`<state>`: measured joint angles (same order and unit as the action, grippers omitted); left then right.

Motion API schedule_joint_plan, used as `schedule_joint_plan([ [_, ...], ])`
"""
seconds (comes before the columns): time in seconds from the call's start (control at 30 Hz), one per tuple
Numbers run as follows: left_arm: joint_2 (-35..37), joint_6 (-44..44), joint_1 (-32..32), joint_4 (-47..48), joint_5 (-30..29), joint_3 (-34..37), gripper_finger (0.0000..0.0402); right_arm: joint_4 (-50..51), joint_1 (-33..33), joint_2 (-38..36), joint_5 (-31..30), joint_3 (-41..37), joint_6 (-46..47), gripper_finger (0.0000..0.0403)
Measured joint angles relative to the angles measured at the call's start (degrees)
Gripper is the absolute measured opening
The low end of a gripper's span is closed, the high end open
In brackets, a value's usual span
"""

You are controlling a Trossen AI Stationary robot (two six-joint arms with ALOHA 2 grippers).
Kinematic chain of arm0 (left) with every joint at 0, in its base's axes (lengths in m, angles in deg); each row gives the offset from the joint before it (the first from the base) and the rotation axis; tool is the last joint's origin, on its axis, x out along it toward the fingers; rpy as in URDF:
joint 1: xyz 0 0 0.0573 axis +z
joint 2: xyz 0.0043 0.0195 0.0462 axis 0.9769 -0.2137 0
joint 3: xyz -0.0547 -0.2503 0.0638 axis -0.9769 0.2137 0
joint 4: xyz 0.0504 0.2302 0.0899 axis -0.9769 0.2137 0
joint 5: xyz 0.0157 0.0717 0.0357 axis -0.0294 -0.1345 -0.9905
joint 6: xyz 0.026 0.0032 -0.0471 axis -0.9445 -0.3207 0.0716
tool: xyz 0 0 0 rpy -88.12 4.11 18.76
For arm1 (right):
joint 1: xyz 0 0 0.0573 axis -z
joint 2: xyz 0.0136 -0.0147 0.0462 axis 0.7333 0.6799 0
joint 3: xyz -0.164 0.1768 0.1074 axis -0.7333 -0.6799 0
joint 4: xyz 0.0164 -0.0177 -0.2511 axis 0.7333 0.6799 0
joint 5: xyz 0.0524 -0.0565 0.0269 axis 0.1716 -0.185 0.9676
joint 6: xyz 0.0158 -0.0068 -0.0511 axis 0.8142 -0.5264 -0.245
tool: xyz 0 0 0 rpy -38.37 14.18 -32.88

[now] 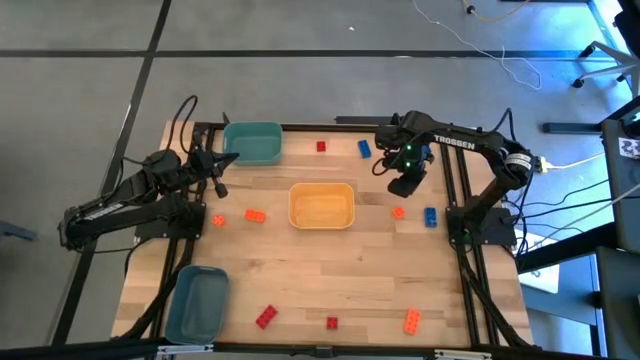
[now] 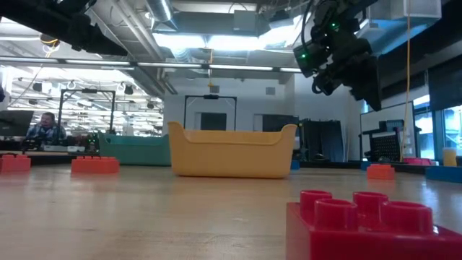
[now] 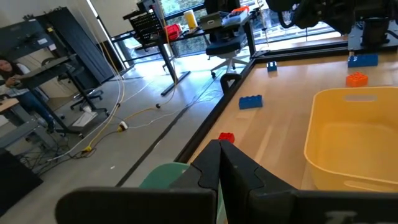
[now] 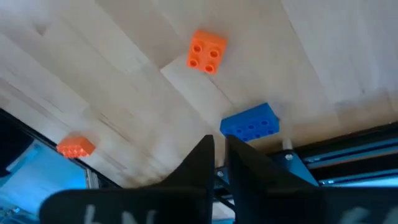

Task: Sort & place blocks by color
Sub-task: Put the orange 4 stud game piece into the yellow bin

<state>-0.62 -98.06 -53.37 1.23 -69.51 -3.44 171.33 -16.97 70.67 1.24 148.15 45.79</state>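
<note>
Red block [image 2: 372, 227] sits closest to the low camera, studs up, at the table's [image 1: 350, 290] near edge. More red and orange blocks lie scattered along that near strip; a blue bin [image 1: 197, 303] stands at the near left corner, with nothing visible in it.

Mid-table: yellow-orange bin [image 1: 321, 206], nothing seen inside it from above. An orange block [image 1: 255, 215] lies just left of it; a small orange block [image 1: 398, 212] and a blue block [image 1: 430, 216] lie to its right.

Right gripper [image 1: 404, 186] hangs above the table near those two, fingers almost together with a narrow slit between them; nothing appears held, though the wrist view is steep. Its camera looks down on that same pair, so likely it is lining up a pick there.

Far side: teal bin [image 1: 252, 142], a red block [image 1: 321, 146] and a blue block [image 1: 364, 148] along the far edge. Left gripper [image 1: 215, 160] waits beside the teal bin, fingers pressed together, empty.

Judgement: sorting barely begun; blocks remain spread across the table.
</note>
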Motion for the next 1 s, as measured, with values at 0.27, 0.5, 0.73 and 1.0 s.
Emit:
schedule_joint_plan([
  [0.27,0.0,0.0,0.0,0.0,0.0,0.0,0.0,0.4,-0.4,3.0,-0.2,0.0,-1.1,0.0086],
  [0.5,0.0,0.0,0.0,0.0,0.0,0.0,0.0,0.2,-2.2,4.7,-3.5,0.0,-4.2,0.0145],
  [0.73,0.0,0.0,0.0,0.0,0.0,0.0,0.0,0.2,-3.3,5.6,0.2,0.0,2.0,0.0155],
  [1.0,0.0,0.0,0.0,0.0,0.0,0.0,0.0,-8.4,-4.3,5.6,-0.8,0.0,18.7,0.0155],
])
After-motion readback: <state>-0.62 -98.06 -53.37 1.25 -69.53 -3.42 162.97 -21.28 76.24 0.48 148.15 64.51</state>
